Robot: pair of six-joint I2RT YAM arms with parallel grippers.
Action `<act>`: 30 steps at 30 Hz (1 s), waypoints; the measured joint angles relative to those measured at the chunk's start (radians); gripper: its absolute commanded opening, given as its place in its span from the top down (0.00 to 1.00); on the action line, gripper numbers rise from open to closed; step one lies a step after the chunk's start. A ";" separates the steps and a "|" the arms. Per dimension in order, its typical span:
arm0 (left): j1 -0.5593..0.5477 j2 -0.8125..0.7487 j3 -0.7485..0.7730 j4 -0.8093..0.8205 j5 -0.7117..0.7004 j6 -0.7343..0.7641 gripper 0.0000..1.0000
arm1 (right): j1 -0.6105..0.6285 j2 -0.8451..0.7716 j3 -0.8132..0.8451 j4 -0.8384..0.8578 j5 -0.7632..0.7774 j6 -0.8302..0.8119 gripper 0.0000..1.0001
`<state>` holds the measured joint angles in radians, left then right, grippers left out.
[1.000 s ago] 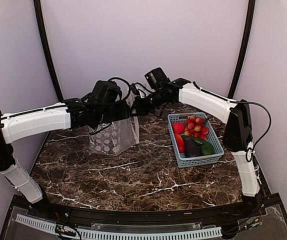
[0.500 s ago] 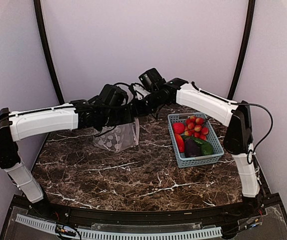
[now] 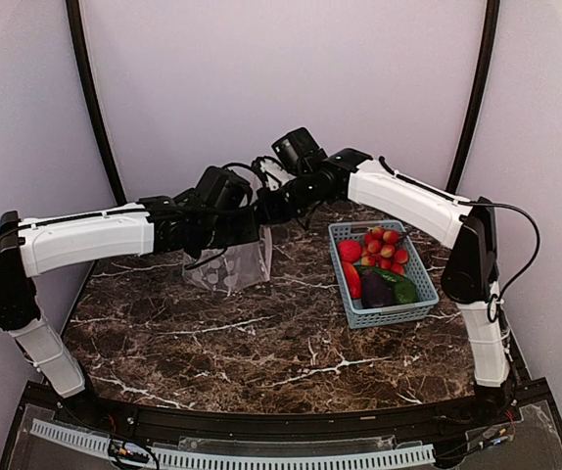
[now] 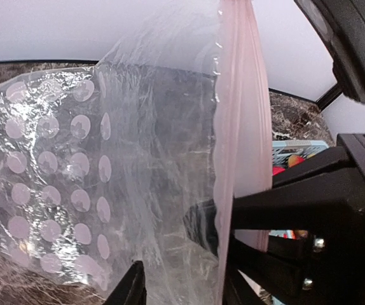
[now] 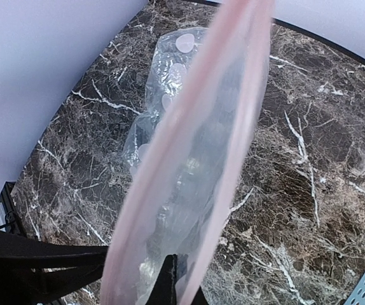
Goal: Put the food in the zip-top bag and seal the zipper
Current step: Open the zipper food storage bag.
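- My right pincer (image 5: 170,283) is clamped tight on the zip-top bag (image 4: 74,159) at its zipper (image 4: 243,127).
- My left pincer (image 4: 181,287) stands part-open astride its mouth.
- The food (image 3: 377,264) fills the blue basket (image 3: 391,315).

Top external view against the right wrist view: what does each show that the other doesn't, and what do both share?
Only the top view shows the length of both arms and the whole blue basket at the right with the food lying in it. Only the right wrist view looks down the mouth of the bag: the pink zipper strip stands parted in a loop, no food seen inside. Both show the spotted clear bag and the marble table.
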<state>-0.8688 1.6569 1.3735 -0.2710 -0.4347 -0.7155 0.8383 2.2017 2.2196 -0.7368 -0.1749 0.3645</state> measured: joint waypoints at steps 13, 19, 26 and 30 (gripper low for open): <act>0.000 -0.004 -0.026 0.010 -0.093 0.032 0.99 | 0.000 -0.051 -0.022 0.003 0.066 -0.006 1.00; 0.000 -0.099 -0.075 0.000 -0.181 0.057 0.99 | -0.009 -0.053 -0.078 -0.002 0.166 -0.012 1.00; 0.000 -0.178 -0.077 0.005 -0.214 0.092 0.99 | -0.035 -0.069 -0.104 -0.005 0.225 -0.024 0.99; 0.000 -0.174 -0.077 0.008 -0.187 0.113 0.99 | -0.040 -0.102 -0.109 0.005 0.124 -0.066 0.84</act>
<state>-0.8688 1.4830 1.2964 -0.2634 -0.6212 -0.6025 0.7982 2.0995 2.1109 -0.7315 -0.0513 0.2985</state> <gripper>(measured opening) 0.011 0.067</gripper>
